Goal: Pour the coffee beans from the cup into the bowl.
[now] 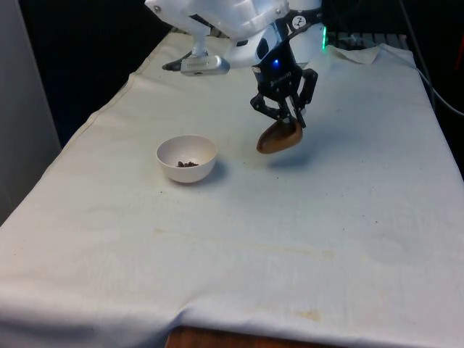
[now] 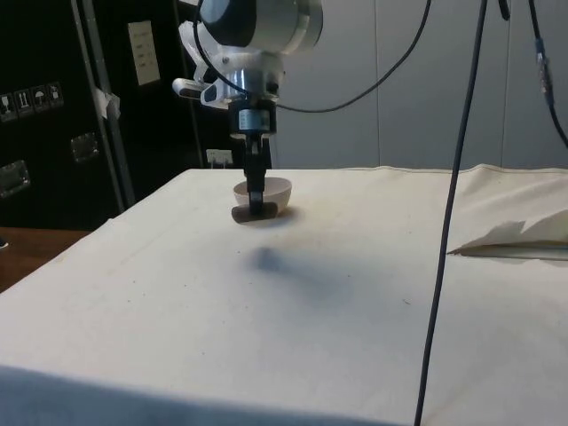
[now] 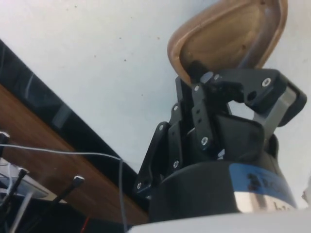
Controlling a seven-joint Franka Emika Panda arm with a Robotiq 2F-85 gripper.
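Note:
A brown wooden cup (image 1: 279, 136) hangs tilted above the cloth, its mouth turned up toward the wrist camera. My gripper (image 1: 284, 120) is shut on its rim. The cup (image 3: 228, 36) looks empty inside in the wrist view. A white bowl (image 1: 187, 158) stands on the cloth to the front view's left of the cup, apart from it, with a few dark coffee beans (image 1: 188, 164) at its bottom. In the side view the cup (image 2: 251, 212) hangs in front of the bowl (image 2: 275, 190), with the gripper (image 2: 256, 202) coming down onto it.
The white cloth (image 1: 290, 239) covers the table, with faint brown stains (image 1: 308, 313) near the front edge. A black cable (image 2: 448, 213) hangs down in the side view. A fold of cloth (image 2: 515, 238) lies at the table's side.

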